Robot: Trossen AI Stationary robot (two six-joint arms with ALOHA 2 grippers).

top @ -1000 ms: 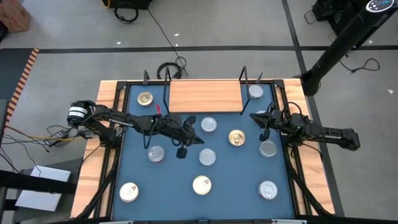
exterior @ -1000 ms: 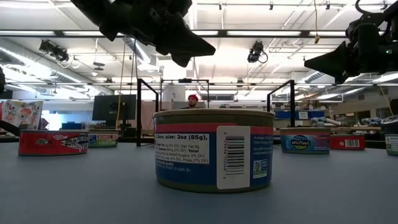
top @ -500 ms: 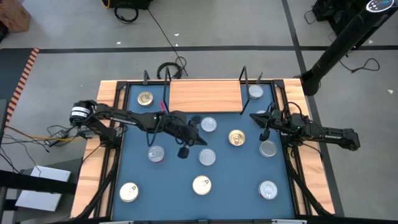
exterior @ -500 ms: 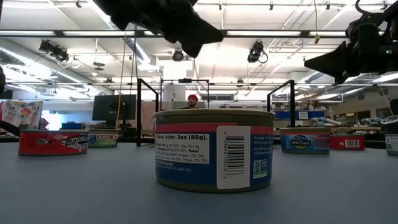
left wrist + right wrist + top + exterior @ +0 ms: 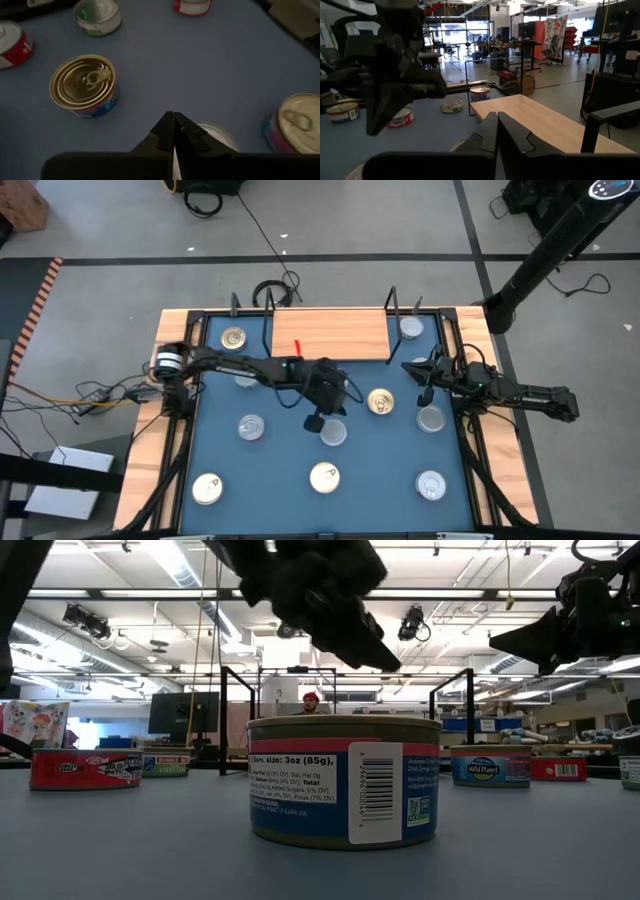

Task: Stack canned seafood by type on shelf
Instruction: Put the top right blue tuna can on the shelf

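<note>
The left end effector (image 5: 318, 416) hangs above the middle of the blue desk (image 5: 280, 470), its fingers (image 5: 170, 131) pressed together and holding nothing – a silver-top can (image 5: 333, 432) lies just beside it and a gold-top can (image 5: 380, 401) is near. The right end effector (image 5: 424, 383) waits at the desk's right side, also closed and empty. The wooden shelf (image 5: 330, 333) at the far edge carries no cans – the other tins lie scattered on the desk.

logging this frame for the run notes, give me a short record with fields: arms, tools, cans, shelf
left arm: reached over table centre, left tool shut, empty, above a silver-top can
right arm: at right table edge, right tool shut, empty
gold-top can: on blue table, between both arms
shelf: board bare, no cans stacked
</note>
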